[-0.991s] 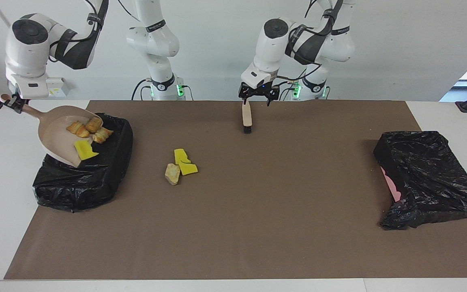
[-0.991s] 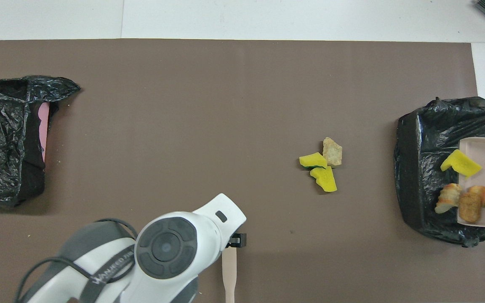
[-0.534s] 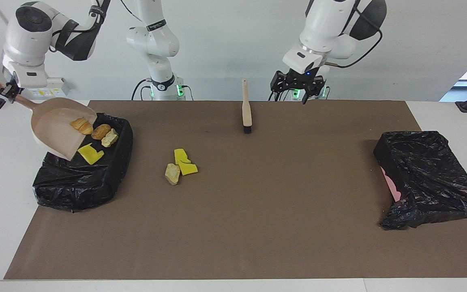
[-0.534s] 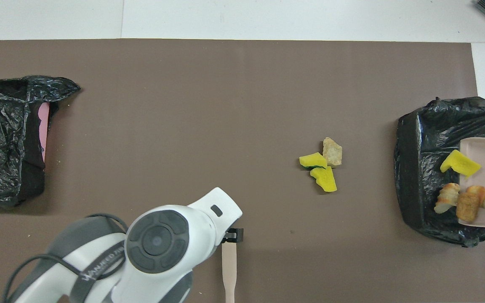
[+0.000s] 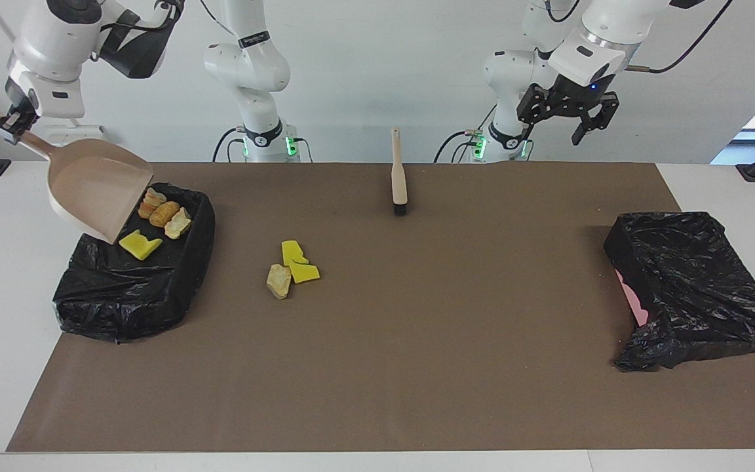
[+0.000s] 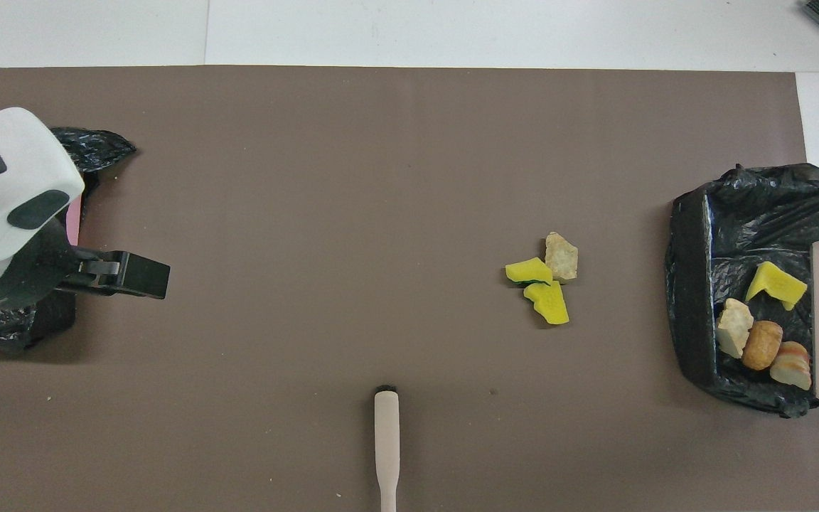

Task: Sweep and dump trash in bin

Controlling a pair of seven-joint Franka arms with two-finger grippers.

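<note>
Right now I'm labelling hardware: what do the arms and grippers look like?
Both arms are glossy white with rounded joints, dark grey joint caps and loose black cables. The left gripper and right gripper are black. Green lights glow at the bases.

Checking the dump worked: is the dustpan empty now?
Apparently empty: the tilted dustpan shows a bare inside, and four scraps lie in the bin below.
</note>
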